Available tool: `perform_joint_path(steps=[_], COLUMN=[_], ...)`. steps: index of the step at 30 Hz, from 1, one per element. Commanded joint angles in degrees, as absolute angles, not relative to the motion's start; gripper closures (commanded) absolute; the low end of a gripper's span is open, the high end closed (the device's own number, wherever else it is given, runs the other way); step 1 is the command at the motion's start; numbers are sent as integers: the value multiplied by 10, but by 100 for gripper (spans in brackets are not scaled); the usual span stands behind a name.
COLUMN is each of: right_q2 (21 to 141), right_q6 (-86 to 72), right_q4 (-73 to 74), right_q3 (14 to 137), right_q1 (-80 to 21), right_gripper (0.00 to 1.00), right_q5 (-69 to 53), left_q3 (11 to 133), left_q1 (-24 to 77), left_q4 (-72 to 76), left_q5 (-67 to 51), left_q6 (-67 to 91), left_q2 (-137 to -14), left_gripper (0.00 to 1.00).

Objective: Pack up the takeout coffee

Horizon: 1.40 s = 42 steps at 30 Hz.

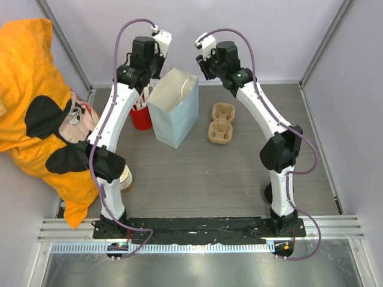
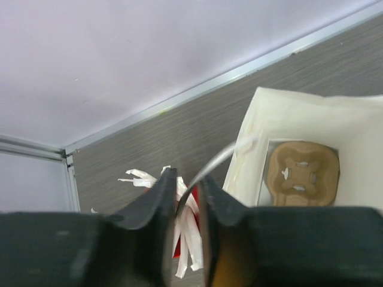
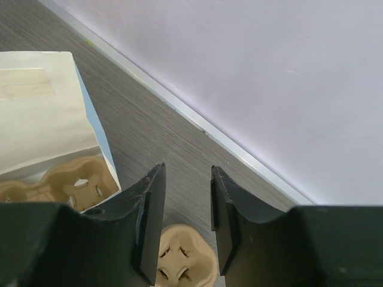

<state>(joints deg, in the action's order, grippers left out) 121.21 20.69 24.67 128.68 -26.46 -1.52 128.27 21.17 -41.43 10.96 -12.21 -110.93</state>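
The takeout coffee is out of view in all three views. The pale blue paper bag (image 1: 175, 109) stands upright at the back of the table, with a tan cup carrier (image 2: 302, 173) lying inside it. My left gripper (image 2: 188, 174) hangs over the bag's left rim (image 2: 254, 128). Its jaws stand slightly apart, and the bag's thin handle strap (image 2: 218, 160) runs loosely through the gap. In the top view the left gripper (image 1: 157, 67) is at the bag's back left corner. My right gripper (image 3: 187, 168) is open and empty, just right of the bag (image 3: 36, 119).
A red cup (image 1: 141, 118) of white paper sticks (image 2: 188, 230) stands left of the bag. A second tan carrier (image 1: 220, 124) lies on the table to the bag's right, under my right gripper. Stacked lidless paper cups (image 1: 127, 179) sit by the left arm's elbow. Orange cloth (image 1: 30, 89) fills the left side.
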Motion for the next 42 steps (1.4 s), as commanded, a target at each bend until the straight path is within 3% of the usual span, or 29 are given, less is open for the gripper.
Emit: perform_joint_path(steps=[1, 2, 3, 5, 6, 7, 10, 18, 22, 25, 31, 42], right_q2=[1148, 1141, 1129, 1114, 1099, 1092, 1071, 1037, 1019, 999, 952, 914], right_q6=[173, 170, 166, 164, 165, 164, 150, 136, 136, 140, 147, 142], right_q4=[225, 231, 236, 247, 249, 253, 265, 298, 312, 318, 323, 323], right_q3=[1286, 1281, 1268, 1251, 1232, 1224, 1208, 1193, 1178, 1161, 1111, 1078], right_q1=[-257, -254, -252, -247, -244, -241, -219, -178, -178, -178, -176, -156], right_gripper=[56, 54, 48, 42, 36, 34, 28, 25, 24, 24, 23, 22], right_q5=[-21, -25, -32, -33, -33, -34, -45, -76, -84, -88, -88, -89], left_q3=[1331, 1331, 1325, 1309, 1278, 1260, 1201, 1159, 1076, 966, 805, 748], left_q1=[215, 216, 215, 215, 215, 215, 215, 214, 214, 214, 214, 215], left_q4=[-375, -376, -378, -378, -374, -367, -355, -466, -549, -555, -469, -385], left_q5=[148, 149, 141, 124, 106, 98, 74, 9, -61, -52, 33, 4], left_q6=[-115, -113, -111, -105, -100, -97, -87, -118, -179, -212, -212, -154], left_q2=[-1129, -1126, -1121, -1088, -1070, -1052, -978, -858, -780, -746, -740, -810], left_gripper=[68, 63, 44, 21, 4, 0, 0, 0, 0, 2, 4, 13])
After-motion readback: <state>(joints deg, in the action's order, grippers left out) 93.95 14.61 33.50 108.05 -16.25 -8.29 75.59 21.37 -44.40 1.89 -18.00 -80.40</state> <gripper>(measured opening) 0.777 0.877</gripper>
